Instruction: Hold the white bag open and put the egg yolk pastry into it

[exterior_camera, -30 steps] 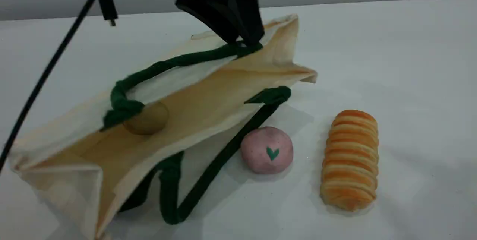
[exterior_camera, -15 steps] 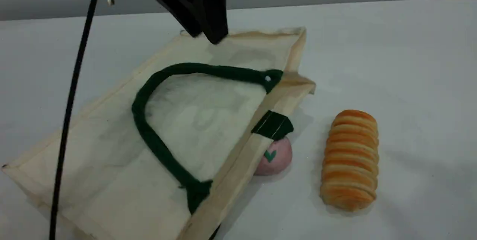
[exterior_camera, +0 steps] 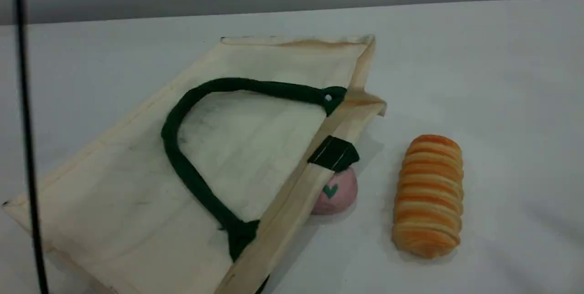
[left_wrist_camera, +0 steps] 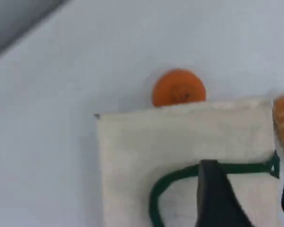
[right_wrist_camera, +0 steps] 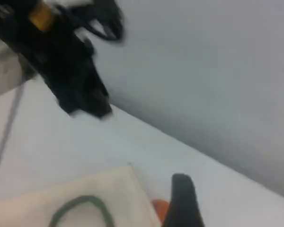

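The white bag [exterior_camera: 137, 184] lies collapsed flat on the table, its green handle [exterior_camera: 182, 166] looped on top. From above, the left wrist view shows the bag [left_wrist_camera: 146, 142] and its handle [left_wrist_camera: 180, 175]. My left gripper [left_wrist_camera: 250, 189] hangs above it, open, with nothing between its fingers. The egg yolk pastry is hidden in every view. Of my right gripper only one dark fingertip [right_wrist_camera: 181, 198] shows, high over a corner of the bag [right_wrist_camera: 99, 189]. Neither gripper appears in the scene view.
A pink dome with a green heart [exterior_camera: 340, 191] sits half under the bag's rim. A striped orange bread roll [exterior_camera: 429, 196] lies to its right. An orange rounded piece [left_wrist_camera: 179, 88] sits behind the bag. A black cable [exterior_camera: 27, 148] hangs at the left.
The left gripper let go of the green handle and rose out of the scene view. The bag fell flat, hiding the pastry inside and covering part of the pink dome.
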Controlling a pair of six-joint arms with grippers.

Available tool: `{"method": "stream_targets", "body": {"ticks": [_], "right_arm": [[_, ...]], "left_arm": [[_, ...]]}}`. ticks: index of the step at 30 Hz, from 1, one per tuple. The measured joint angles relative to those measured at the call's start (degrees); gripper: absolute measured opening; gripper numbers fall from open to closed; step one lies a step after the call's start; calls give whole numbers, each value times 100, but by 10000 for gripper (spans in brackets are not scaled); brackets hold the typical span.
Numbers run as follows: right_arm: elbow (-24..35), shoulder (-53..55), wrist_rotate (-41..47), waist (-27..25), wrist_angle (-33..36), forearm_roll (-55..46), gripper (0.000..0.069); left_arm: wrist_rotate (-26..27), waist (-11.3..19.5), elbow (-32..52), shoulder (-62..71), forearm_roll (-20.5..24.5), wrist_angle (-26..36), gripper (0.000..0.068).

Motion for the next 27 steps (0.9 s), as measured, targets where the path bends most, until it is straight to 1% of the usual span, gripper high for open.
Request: {"method": "stream_targets", "body": {"ticks": [2, 5, 7, 13, 17, 21, 23, 27], "right_arm": [[0, -230, 69, 0, 94, -79, 472], [0, -609, 219, 0, 380, -212, 472], [0, -871, 335, 0, 570, -406, 472], [0, -1580, 689, 0, 1069, -1060, 472], [20, -2069, 750, 0, 1308, -1138, 472], [26, -2515, 919, 0, 1490, -1094, 472], [26, -2670, 1017, 0, 1676, -1039, 472], [26, -2907, 1167, 0, 1647, -930, 472]], "left_arm": [[0, 0, 0, -347, 76, 0, 320], [-87, 0, 0, -849, 76, 0, 320], [-174, 0, 0, -1155, 76, 0, 320], [-173, 0, 5, -2041, 157, -5, 321], [-289, 0, 102, -2609, 181, -25, 334], [-308, 0, 609, -3237, 227, -30, 379], [-308, 0, 1038, -3595, 227, -30, 405], [-302, 0, 1989, -4419, 246, -30, 436]]}}
